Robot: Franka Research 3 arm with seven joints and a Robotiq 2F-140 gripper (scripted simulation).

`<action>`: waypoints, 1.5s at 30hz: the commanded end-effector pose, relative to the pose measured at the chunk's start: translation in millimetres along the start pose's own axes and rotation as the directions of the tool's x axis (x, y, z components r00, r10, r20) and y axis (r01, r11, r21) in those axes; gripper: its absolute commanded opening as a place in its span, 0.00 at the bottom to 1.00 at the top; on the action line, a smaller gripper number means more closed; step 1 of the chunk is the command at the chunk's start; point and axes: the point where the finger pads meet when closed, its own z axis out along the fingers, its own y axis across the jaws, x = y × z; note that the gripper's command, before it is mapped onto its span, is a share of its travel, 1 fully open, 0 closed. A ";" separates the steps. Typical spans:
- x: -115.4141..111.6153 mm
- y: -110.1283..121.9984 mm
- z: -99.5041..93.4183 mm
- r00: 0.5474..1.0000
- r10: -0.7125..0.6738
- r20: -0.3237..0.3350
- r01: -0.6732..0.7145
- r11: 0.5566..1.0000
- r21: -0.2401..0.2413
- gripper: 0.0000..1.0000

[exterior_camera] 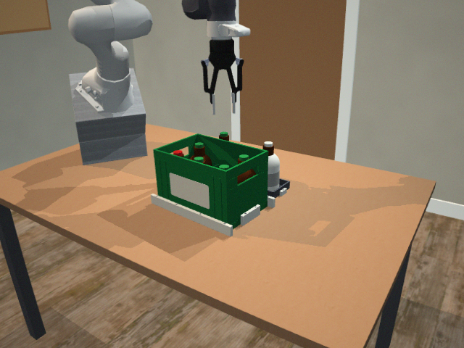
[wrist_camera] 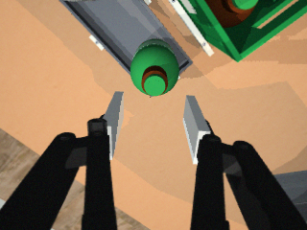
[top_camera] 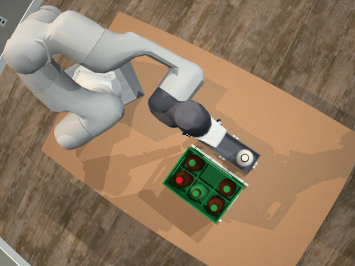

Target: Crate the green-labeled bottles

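Observation:
A green-labeled bottle [wrist_camera: 154, 64] stands upright at the tray's near end; in the exterior view its green cap and brown neck [exterior_camera: 224, 136] show behind the crate. The grey tray [top_camera: 229, 145] [wrist_camera: 120, 30] also holds a white bottle [top_camera: 244, 158] [exterior_camera: 273, 168], upright. The green crate [exterior_camera: 163, 175] [wrist_camera: 238, 56] holds a green-labeled bottle [top_camera: 198, 189], a red-capped brown bottle [top_camera: 182, 179] and several green-capped brown bottles. Its middle cell [top_camera: 212, 174] on the tray side is empty. My gripper [exterior_camera: 223, 113] [wrist_camera: 153, 106] is open and empty, high above the tray's near end; the arm hides it in the top view.
White strips [top_camera: 219, 164] [exterior_camera: 191, 215] run along the crate's long sides, one of them between crate and tray. Small white blocks [top_camera: 235, 137] [wrist_camera: 96, 42] flank the tray. The crate's walls stand tall beside the low tray. The arm's base block [exterior_camera: 112, 138] stands at the table's back.

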 end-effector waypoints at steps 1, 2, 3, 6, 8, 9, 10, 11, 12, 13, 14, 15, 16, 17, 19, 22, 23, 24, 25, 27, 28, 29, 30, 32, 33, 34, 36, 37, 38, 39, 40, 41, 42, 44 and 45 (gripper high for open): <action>-0.7 -0.8 -0.1 1.000 0.009 0.000 -0.009 1.000 0.000 0.38; -0.7 -0.8 -0.1 1.000 0.009 0.000 -0.009 1.000 0.000 0.38; -0.7 -0.8 -0.1 1.000 0.009 0.000 -0.009 1.000 0.000 0.38; -0.7 -0.8 -0.1 1.000 0.009 0.000 -0.009 1.000 0.000 0.38; -0.7 -0.8 0.0 1.000 0.009 0.000 -0.009 1.000 0.000 0.38; -0.7 -0.8 0.1 1.000 0.009 0.000 -0.009 1.000 0.000 0.38; -0.7 -0.8 0.3 1.000 0.009 0.000 -0.009 1.000 0.000 0.38; -0.7 -0.8 0.5 1.000 0.009 0.000 -0.009 1.000 0.000 0.38; -0.7 -0.8 0.8 1.000 0.009 0.000 -0.009 1.000 0.000 0.38; -0.7 -0.8 1.2 1.000 0.009 0.000 -0.009 1.000 0.000 0.38; -0.7 -0.8 1.7 1.000 0.009 0.000 -0.009 1.000 0.000 0.38; -0.7 -0.8 1.7 1.000 0.009 0.000 -0.009 1.000 0.000 0.38; -0.7 -0.8 1.7 1.000 0.009 0.000 -0.009 1.000 0.000 0.38; -0.7 -0.8 2.2 1.000 0.009 0.000 -0.009 1.000 0.000 0.38; -0.7 -0.8 3.5 1.000 0.009 0.000 -0.009 1.000 0.000 0.38; -0.7 -0.9 6.0 1.000 0.009 0.000 -0.009 1.000 0.000 0.38; -0.7 -0.9 7.0 1.000 0.009 0.000 -0.009 1.000 0.000 0.38; -0.7 -0.9 8.1 1.000 0.009 0.000 -0.009 1.000 0.000 0.38; -0.7 -0.9 9.2 1.000 0.009 0.000 -0.009 1.000 0.000 0.38; -0.7 -0.9 11.7 1.000 0.009 0.000 -0.009 1.000 0.000 0.38; -0.7 -0.9 13.0 1.000 0.009 0.000 -0.009 1.000 0.000 0.38; -0.7 -0.9 14.3 1.000 0.009 0.000 -0.009 1.000 0.000 0.38; -0.7 -0.9 15.7 1.000 0.009 0.000 -0.009 1.000 0.000 0.38; -0.7 -0.9 17.1 1.000 0.009 0.000 -0.009 1.000 0.000 0.38; -0.7 -0.9 17.1 1.000 0.009 0.000 -0.009 1.000 0.000 0.38; -0.7 -0.9 18.5 1.000 0.009 0.000 -0.009 1.000 0.000 0.38; -0.7 -1.0 21.5 1.000 0.009 0.000 -0.009 1.000 0.000 0.38; -0.7 -1.0 23.0 1.000 0.009 0.000 -0.009 1.000 0.000 0.38; -0.7 -1.0 24.4 1.000 0.009 0.000 -0.009 1.000 0.000 0.38; -0.7 -1.0 25.9 1.000 0.009 0.000 -0.009 1.000 0.000 0.38; -0.7 -1.0 27.4 1.000 0.009 0.000 -0.009 1.000 0.000 0.38; -0.7 -1.0 28.8 1.000 0.009 0.000 -0.009 1.000 0.000 0.38; -0.7 -1.0 30.2 1.000 0.009 0.000 -0.009 1.000 0.000 0.38; -0.7 -1.1 32.9 1.000 0.009 0.000 -0.009 1.000 0.000 0.38; -0.7 -1.1 34.2 1.000 0.009 0.000 -0.009 1.000 0.000 0.38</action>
